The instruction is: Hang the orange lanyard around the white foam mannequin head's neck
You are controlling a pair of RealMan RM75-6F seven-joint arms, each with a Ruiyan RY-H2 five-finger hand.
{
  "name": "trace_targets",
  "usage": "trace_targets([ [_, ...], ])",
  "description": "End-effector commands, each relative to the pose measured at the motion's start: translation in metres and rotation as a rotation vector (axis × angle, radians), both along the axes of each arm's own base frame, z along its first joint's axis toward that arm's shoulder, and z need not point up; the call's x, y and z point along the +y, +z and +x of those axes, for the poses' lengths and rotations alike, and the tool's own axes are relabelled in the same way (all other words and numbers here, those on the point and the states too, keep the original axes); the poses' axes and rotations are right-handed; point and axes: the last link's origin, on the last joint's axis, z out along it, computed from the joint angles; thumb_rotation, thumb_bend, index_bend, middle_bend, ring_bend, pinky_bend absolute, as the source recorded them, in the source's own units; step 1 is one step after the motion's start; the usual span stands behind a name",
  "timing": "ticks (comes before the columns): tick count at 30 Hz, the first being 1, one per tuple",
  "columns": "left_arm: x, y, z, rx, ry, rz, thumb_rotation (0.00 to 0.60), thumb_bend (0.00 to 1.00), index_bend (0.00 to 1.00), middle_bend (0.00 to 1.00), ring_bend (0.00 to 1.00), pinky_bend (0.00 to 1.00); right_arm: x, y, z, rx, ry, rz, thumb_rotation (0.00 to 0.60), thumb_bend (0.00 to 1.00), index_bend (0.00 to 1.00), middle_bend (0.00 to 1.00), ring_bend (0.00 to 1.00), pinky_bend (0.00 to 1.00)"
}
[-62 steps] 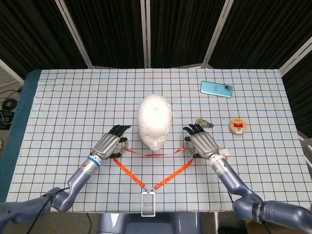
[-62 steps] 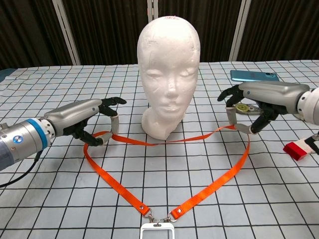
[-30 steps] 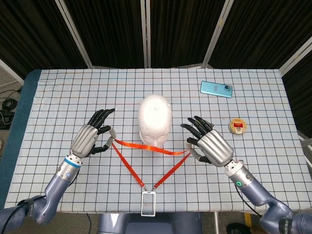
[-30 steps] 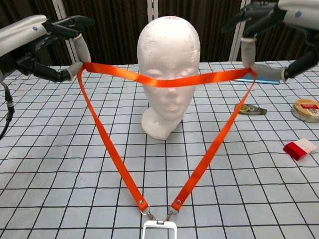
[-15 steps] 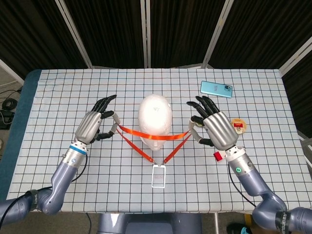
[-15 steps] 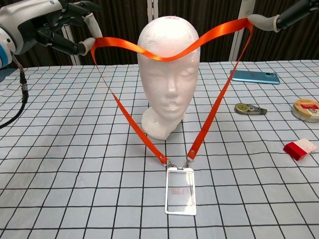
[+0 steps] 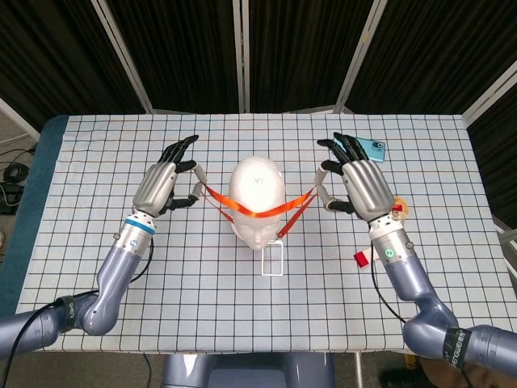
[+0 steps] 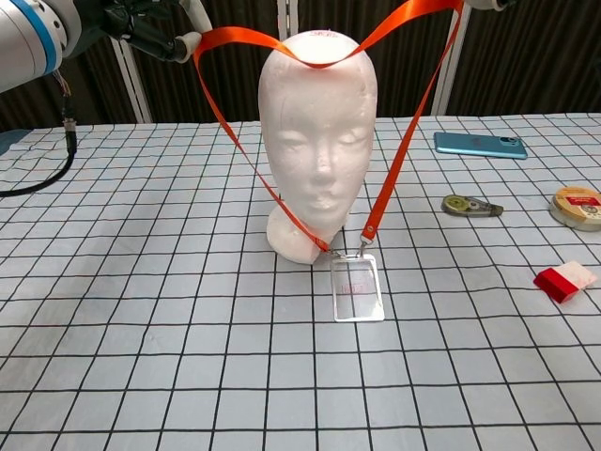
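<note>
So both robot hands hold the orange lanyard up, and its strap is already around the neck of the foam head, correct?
Not quite. Both robot hands, left and right, hold the orange lanyard up, but the chest view shows its strap crossing the forehead near the top of the foam head, not around the neck.

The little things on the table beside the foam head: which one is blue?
The phone, flat at the far right of the table, is the blue one. The tape dispenser is grey-yellow, the round tin tan, the small block red.
</note>
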Motion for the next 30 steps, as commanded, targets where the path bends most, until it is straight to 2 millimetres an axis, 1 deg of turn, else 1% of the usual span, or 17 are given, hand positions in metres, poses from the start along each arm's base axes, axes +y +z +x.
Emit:
trace_targets([
  [1,0.009,0.002,0.002,-0.003,0.025,-0.002,0.6,0.54,0.75,0.0,0.0,0.0,-0.011,0.005,0.007,-0.03,-0.018,-0.005,0.6,0.4,0.77,0.16,0.0,0.0],
  [5,0.015,0.001,-0.001,-0.006,0.052,-0.005,0.6,0.54,0.75,0.0,0.0,0.0,-0.019,0.006,0.01,-0.054,-0.047,-0.002,0.6,0.4,0.77,0.16,0.0,0.0],
  [8,0.02,0.0,-0.004,-0.013,0.077,-0.008,0.6,0.54,0.75,0.0,0.0,0.0,-0.029,0.006,0.009,-0.053,-0.078,-0.005,0.6,0.4,0.77,0.16,0.0,0.0],
  [12,0.027,-0.003,-0.009,-0.012,0.105,-0.015,0.6,0.54,0.75,0.0,0.0,0.0,-0.041,0.002,0.009,-0.051,-0.119,0.004,0.6,0.4,0.77,0.16,0.0,0.0],
  [17,0.036,-0.01,-0.014,-0.008,0.133,-0.032,0.6,0.54,0.73,0.0,0.0,0.0,-0.056,-0.006,0.008,-0.002,-0.155,0.002,0.6,0.4,0.77,0.16,0.0,0.0],
  [24,0.05,-0.019,-0.015,-0.023,0.161,-0.042,0.6,0.54,0.71,0.0,0.0,0.0,-0.078,-0.012,0.007,-0.008,-0.188,-0.017,0.6,0.4,0.77,0.17,0.0,0.0],
  [27,0.055,-0.024,-0.015,-0.027,0.16,-0.049,0.6,0.54,0.69,0.0,0.0,0.0,-0.085,-0.016,0.005,0.001,-0.207,-0.019,0.6,0.4,0.77,0.17,0.0,0.0],
  [29,0.058,-0.026,-0.015,-0.032,0.162,-0.047,0.6,0.54,0.65,0.0,0.0,0.0,-0.089,-0.019,0.003,0.011,-0.217,-0.022,0.6,0.39,0.77,0.17,0.0,0.0],
  [30,0.06,-0.027,-0.015,-0.031,0.164,-0.047,0.6,0.53,0.56,0.0,0.0,0.0,-0.091,-0.021,0.002,0.014,-0.221,-0.026,0.6,0.39,0.76,0.17,0.0,0.0],
])
